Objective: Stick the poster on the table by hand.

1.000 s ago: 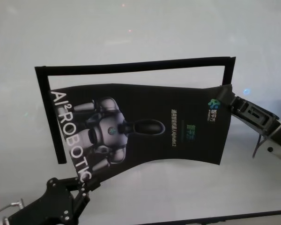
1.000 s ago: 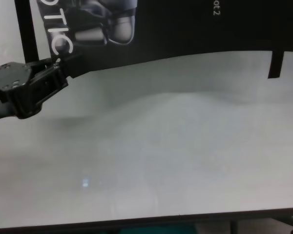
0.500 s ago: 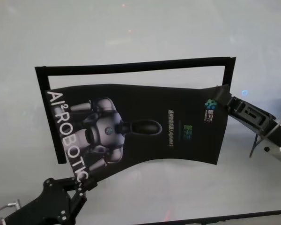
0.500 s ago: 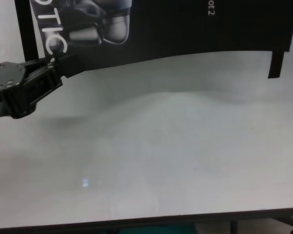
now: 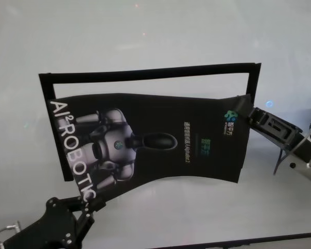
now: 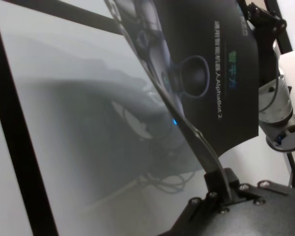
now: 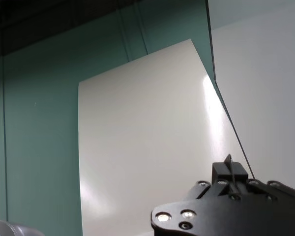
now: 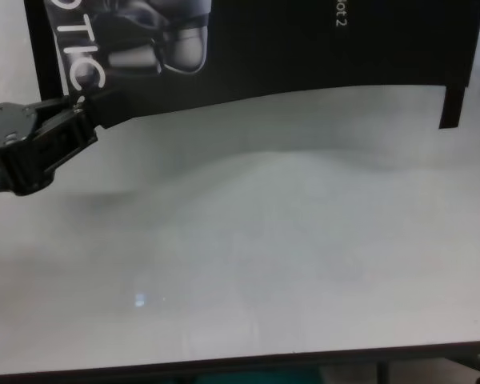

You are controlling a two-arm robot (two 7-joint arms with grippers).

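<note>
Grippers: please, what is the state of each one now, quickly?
Left gripper: shut on the poster, at its near left corner.
Right gripper: shut on the poster, at its far right corner.

The large thin black poster [image 5: 160, 140] looks like flexible, slightly glossy printed sheet, its back plain white. Beneath it, the wide white-grey table [image 5: 145, 41] is smooth and faintly reflective. Gripping the poster's corners, the left gripper [image 8: 72, 112] is matt black plastic with small metal screws; the right gripper [image 5: 244, 110] is alike.

Poster [image 6: 206, 64] edge pinched in left hand [image 6: 220, 183], bowed above pale table [image 6: 64, 147], right hand [image 6: 258, 14] beyond.
</note>
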